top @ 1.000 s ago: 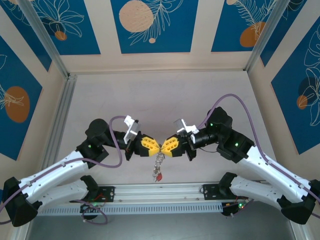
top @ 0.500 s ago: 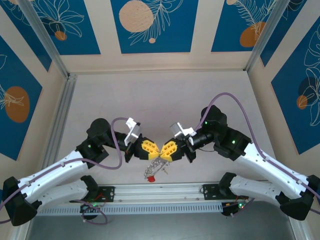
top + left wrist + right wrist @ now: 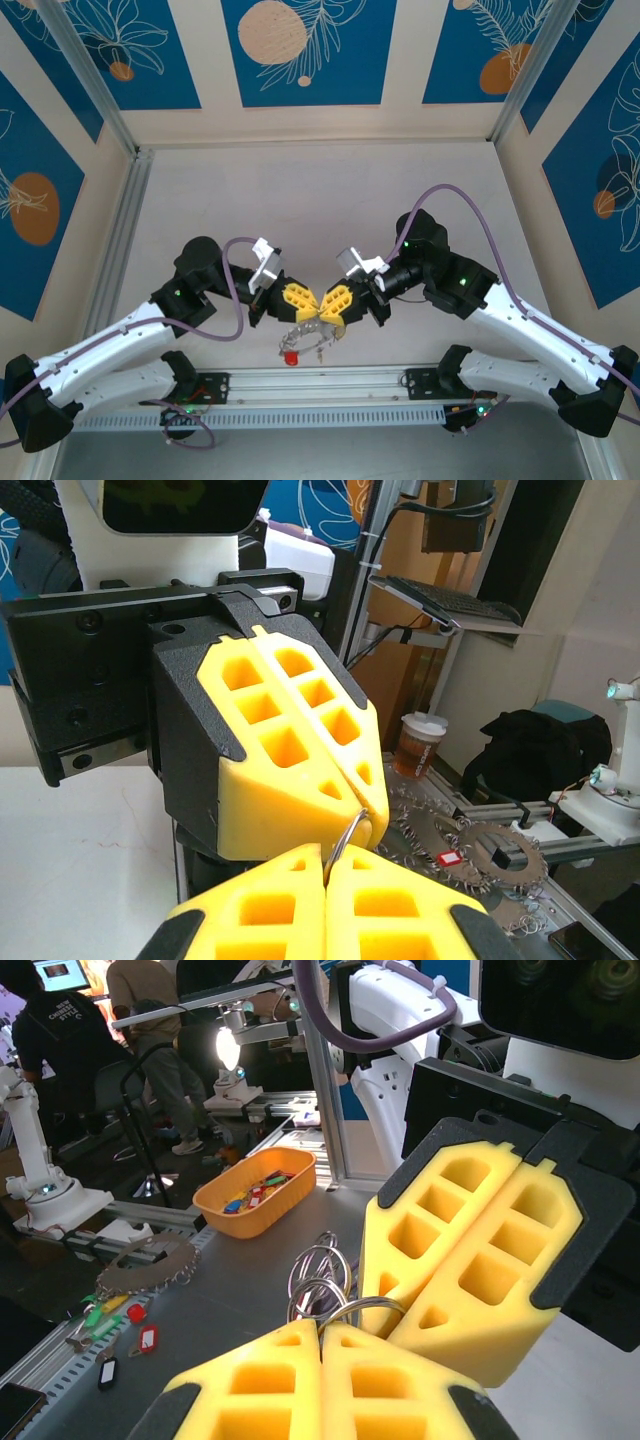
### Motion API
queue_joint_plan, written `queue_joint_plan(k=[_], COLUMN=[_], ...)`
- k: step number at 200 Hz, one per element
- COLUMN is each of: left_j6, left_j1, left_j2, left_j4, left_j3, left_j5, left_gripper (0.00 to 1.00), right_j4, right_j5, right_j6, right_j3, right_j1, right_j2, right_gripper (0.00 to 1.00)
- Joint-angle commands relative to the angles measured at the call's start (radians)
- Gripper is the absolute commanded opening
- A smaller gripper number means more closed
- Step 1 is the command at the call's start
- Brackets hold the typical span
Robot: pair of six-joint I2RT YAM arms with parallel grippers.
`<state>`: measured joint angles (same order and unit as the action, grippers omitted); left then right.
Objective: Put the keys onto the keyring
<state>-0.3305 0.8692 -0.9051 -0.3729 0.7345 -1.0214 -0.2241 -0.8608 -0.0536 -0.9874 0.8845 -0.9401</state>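
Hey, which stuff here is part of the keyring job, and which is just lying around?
Job: keyring, pinched by left pincer and right pincer; red key hanging off it.
Lying about: orange tray, cup, black bag.

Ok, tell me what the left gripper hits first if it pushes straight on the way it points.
The right gripper. It faces the left gripper tip to tip, with a thin metal ring pinched between them; almost no gap shows.

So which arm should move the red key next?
Left, I think. Both the left gripper and right gripper pinch the keyring, but the red key dangles on the left gripper's side.
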Motion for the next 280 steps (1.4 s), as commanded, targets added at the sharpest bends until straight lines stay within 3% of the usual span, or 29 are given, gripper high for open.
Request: queue_joint_plan(k=[1,108,131,188,280], left_j6=[0.025,0.044,0.044,0.043,0.058], left_j1=[-0.006,-0.005,-0.005,-0.006,-0.006], left_j2=[-0.007,0.000,-0.002,-0.005,-0.038], left_j4=[0.016,0.068,0.066,0.069,0.078], left_j3=[0.037,0.059,0.060,0.065,0.084], left_j5=[0.093,0.075,0.072,0.070,0.058], left_gripper=[0.00,0.00,0.00,0.00,0.00], right_j4=[-0.013,-0.120,-0.102,-0.086,-0.015], right_j5=[-0.059,-0.006,0.013,0.026,-0.115], right_j6=[-0.019,-0.038,-0.027,-0.041,-0.041], right_j3=[-0.032,-0.059,-0.041,-0.029,-0.028], right_j1=[0.031,0.021,0.016,-0.006,-0.017], right_j2=[0.014,0.033,0.049,0.049,0.007], right_gripper=[0.00,0.22,0.19,0.00,0.00])
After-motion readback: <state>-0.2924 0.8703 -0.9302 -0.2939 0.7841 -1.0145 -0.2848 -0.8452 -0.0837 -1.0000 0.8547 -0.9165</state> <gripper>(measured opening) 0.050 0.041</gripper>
